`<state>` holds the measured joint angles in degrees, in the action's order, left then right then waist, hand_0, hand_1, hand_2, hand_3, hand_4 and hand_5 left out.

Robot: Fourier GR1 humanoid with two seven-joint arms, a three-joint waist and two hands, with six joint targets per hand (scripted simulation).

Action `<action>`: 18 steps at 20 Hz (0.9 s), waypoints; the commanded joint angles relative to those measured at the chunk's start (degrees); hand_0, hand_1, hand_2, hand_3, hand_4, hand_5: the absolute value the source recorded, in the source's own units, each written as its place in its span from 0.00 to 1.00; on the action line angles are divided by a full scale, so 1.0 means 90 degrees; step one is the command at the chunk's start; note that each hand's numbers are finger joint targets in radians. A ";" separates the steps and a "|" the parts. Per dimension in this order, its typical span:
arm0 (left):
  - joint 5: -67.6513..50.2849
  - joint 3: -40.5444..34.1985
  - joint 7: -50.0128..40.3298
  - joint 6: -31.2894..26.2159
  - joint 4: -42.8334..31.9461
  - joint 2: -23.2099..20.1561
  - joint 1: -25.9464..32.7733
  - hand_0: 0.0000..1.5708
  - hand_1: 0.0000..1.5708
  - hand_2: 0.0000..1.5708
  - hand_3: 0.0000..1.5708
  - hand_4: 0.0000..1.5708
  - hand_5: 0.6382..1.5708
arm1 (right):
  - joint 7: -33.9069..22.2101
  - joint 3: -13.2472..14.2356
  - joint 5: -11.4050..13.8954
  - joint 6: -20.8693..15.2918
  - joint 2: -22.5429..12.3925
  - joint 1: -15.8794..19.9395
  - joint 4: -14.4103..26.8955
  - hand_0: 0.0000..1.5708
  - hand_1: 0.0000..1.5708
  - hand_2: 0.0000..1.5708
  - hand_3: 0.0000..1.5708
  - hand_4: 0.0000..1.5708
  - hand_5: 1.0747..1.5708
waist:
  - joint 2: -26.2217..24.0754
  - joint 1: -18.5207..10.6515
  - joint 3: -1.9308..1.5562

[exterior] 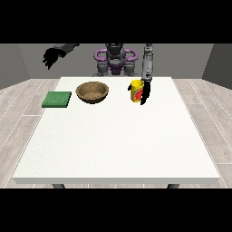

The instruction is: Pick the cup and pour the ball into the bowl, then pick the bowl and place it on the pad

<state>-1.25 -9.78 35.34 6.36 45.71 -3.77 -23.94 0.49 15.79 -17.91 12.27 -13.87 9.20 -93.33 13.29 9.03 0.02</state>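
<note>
1. Nearest the camera, the white table [118,145] is seen, with its front part bare and all objects set along its far half.
2. On the far left of the table, a green pad [57,99] is laid flat, close to the table's left edge.
3. Just to the right of the pad, but apart from it, a brown bowl [92,92] is placed upright.
4. Further right, a yellow cup [136,90] is stood upright, well apart from the bowl; red marking is seen on its side. The ball cannot be made out.
5. The hand at the view's right [146,93] is lowered against the cup's right side, with dark fingers extended beside it.
6. The hand at the view's left [50,57] is held high above the floor, left of the table, with fingers relaxed and spread, nothing grasped.
</note>
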 commanded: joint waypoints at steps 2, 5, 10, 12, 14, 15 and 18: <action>0.0580 0.0014 0.0662 0.0856 -0.0625 -0.0165 -0.0123 0.78 0.78 1.00 1.00 0.85 0.90 | -0.0484 0.0186 -0.0429 0.0038 -0.0241 0.0340 -0.0290 0.00 0.00 0.00 0.09 0.41 1.00 | 0.0172 0.0272 0.0004; 0.0461 -0.0223 0.0823 0.1117 -0.0900 -0.0152 -0.0294 0.81 0.81 1.00 1.00 0.86 0.89 | -0.0265 0.0535 -0.0797 0.0525 -0.0592 0.0288 -0.0110 0.00 0.00 0.00 0.11 0.41 0.99 | 0.0475 0.0526 0.0001; 0.0949 0.0276 -0.0155 0.1399 -0.0783 -0.0210 -0.0527 0.82 0.82 1.00 1.00 0.90 0.83 | -0.0266 0.0699 -0.0762 0.0599 -0.0640 0.0084 0.0656 0.00 0.00 0.00 0.12 0.40 0.99 | -0.0467 0.0083 -0.0005; 0.1529 0.0836 -0.0721 0.2158 -0.0503 0.0291 -0.0556 0.81 0.81 1.00 1.00 0.89 0.85 | -0.0386 0.0690 -0.0546 0.0508 -0.0743 0.0120 0.1130 0.00 0.00 0.00 0.19 0.40 0.99 | -0.0920 -0.0149 -0.0014; 0.1998 0.1151 -0.1372 0.2416 -0.0559 0.0159 -0.0821 0.82 0.82 1.00 1.00 0.90 0.87 | -0.0661 0.0666 -0.0527 0.0335 -0.0776 0.0194 0.1121 0.00 0.00 0.00 0.21 0.41 0.99 | -0.1327 -0.0183 -0.0020; 0.2334 0.1403 -0.1471 0.2553 -0.0562 0.0116 -0.0883 0.82 0.82 1.00 1.00 0.90 0.89 | -0.0501 0.0789 -0.0672 0.0588 -0.0858 0.0156 0.1398 0.00 0.00 0.00 0.20 0.40 0.98 | -0.1292 -0.0182 -0.0027; 0.3388 0.1939 -0.2234 0.3288 -0.0923 -0.0148 -0.1211 0.85 0.85 1.00 1.00 0.90 0.95 | -0.0511 0.0625 -0.0558 0.0592 -0.0741 0.0048 0.1407 0.00 0.00 0.00 0.16 0.40 0.98 | -0.1488 0.0011 -0.0043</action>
<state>19.62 1.75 22.89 29.52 39.29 -3.55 -31.64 -3.95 21.42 -23.06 16.82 -20.23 9.92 -83.33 2.73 8.67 -0.23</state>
